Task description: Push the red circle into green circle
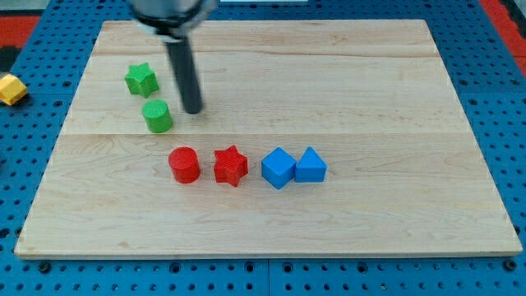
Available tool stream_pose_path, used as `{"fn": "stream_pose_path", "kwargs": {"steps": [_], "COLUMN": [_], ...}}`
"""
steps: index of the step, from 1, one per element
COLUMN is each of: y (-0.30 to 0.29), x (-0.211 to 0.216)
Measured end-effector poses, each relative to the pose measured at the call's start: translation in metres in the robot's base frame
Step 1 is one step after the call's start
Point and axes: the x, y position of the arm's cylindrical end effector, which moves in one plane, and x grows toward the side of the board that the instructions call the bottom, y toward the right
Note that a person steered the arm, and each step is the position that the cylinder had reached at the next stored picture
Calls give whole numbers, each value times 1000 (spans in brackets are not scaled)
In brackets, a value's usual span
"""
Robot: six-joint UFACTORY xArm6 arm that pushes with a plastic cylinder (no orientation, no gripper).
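Note:
The red circle (184, 164) stands on the wooden board (370, 99), left of centre. The green circle (157, 116) stands above it and slightly to the left, with a gap between them. My tip (192, 110) is on the board just right of the green circle, above the red circle, and touches neither.
A green star (141, 80) lies above the green circle. A red star (231, 165) sits right of the red circle. A blue cube (278, 168) and a blue triangular block (311, 165) touch further right. A yellow block (10, 89) lies off the board at the view's left.

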Motion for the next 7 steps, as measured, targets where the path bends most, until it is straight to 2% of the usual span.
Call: {"fn": "stream_pose_path", "kwargs": {"steps": [1, 2, 3, 5, 6, 7], "y": [88, 194, 204, 61, -29, -53], "x": [5, 29, 84, 126, 127, 110]}}
